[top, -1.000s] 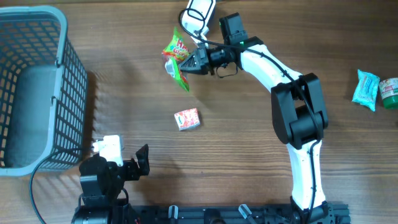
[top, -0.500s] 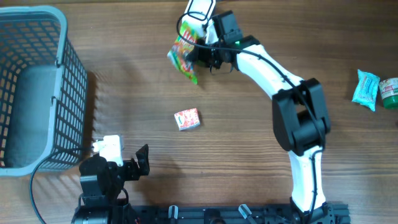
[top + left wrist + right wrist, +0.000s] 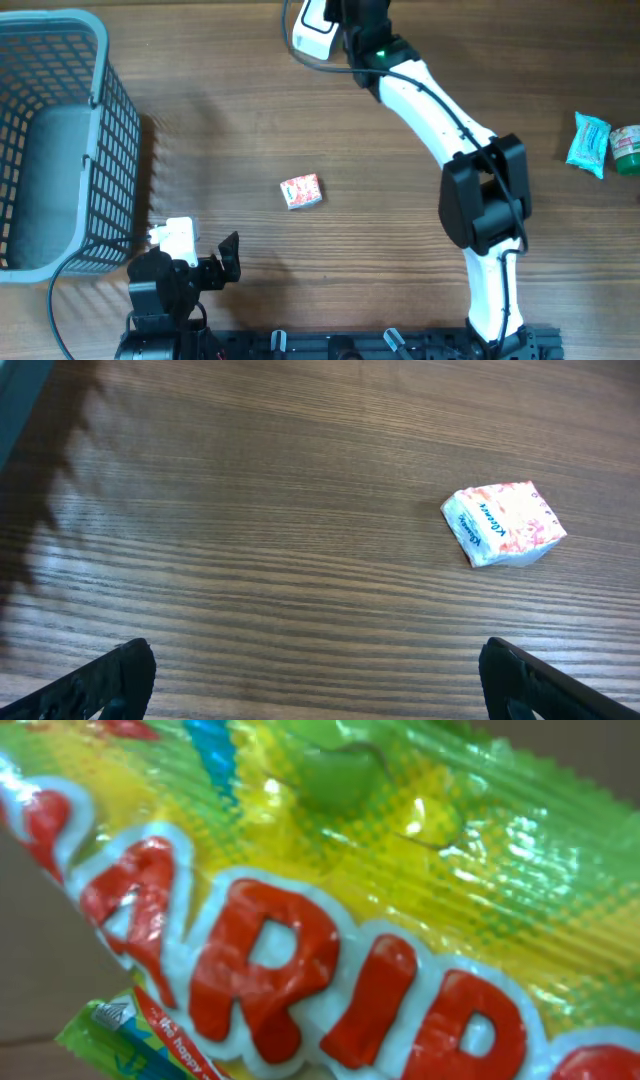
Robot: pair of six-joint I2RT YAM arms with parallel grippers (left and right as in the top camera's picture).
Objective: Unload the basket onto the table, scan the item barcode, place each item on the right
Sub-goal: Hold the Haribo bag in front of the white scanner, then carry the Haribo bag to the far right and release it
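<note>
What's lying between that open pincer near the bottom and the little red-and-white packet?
Nothing. Only bare wooden table separates the left pincer from the red-and-white packet. The left wrist view shows that stretch clearly, and the overhead view agrees.

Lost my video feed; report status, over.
Left gripper open. Right gripper shut on green-yellow crinkly candy bag by white scanner. Red-white packet lies well clear.

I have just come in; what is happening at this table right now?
The right arm is stretched to the far edge of the table, beside the white device that looks like the scanner. It grips a Haribo sweets bag, which fills the right wrist view. The left hand hangs open and empty above the wood, near a small red-and-white packet that lies flat.
</note>
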